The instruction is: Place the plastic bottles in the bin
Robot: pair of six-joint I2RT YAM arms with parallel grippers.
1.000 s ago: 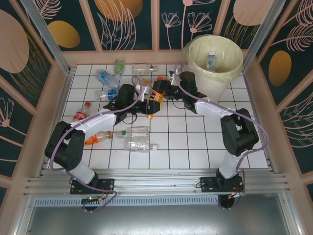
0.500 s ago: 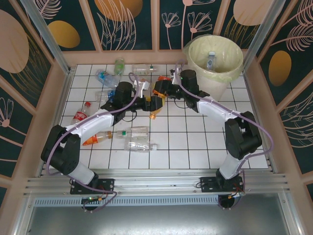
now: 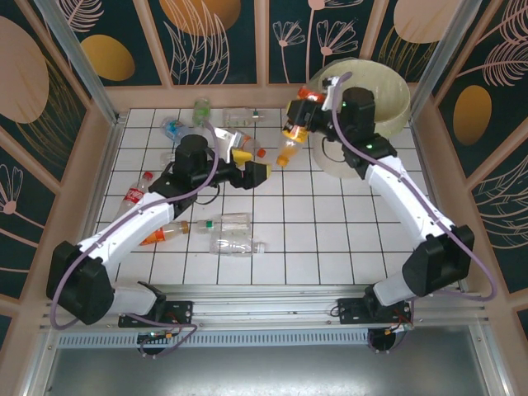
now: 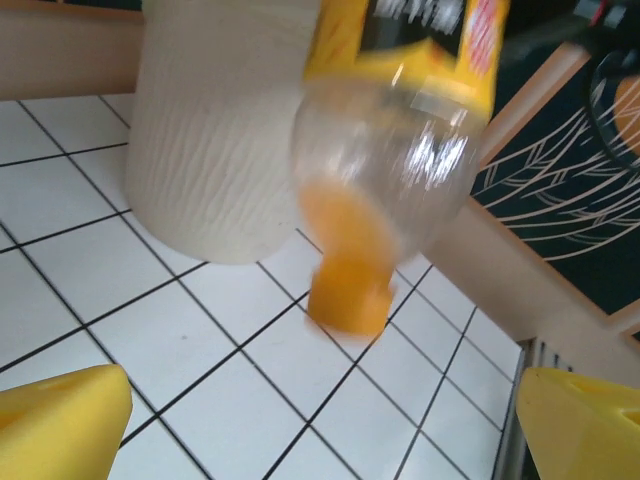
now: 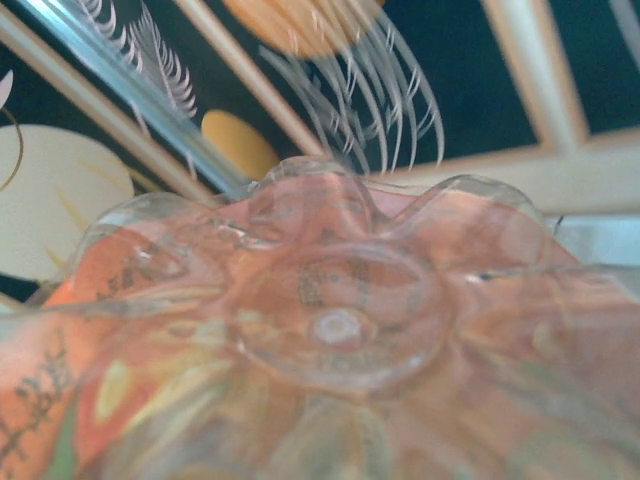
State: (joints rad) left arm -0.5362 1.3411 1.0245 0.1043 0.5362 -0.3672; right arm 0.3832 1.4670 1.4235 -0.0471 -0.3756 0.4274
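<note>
My right gripper is shut on an orange-labelled plastic bottle, which hangs in the air with its orange cap down and left, beside the bin. In the left wrist view the same bottle hangs cap-down in front of the bin's cream wall. Its clear base crowds the right wrist view, hiding the fingers. My left gripper is open and holds nothing, its yellow fingertips wide apart over the tiles. Several more bottles lie on the floor at the left, among them a red-labelled one and a clear one.
Other bottles lie at the back left: blue, green, clear. An orange one and a green-capped one lie near the left arm. Wooden walls close in the white tiled floor.
The right arm has risen up and right towards the bin, carrying the orange bottle. The left gripper, which was at that bottle, now stands open and apart from it, a little higher than before.
</note>
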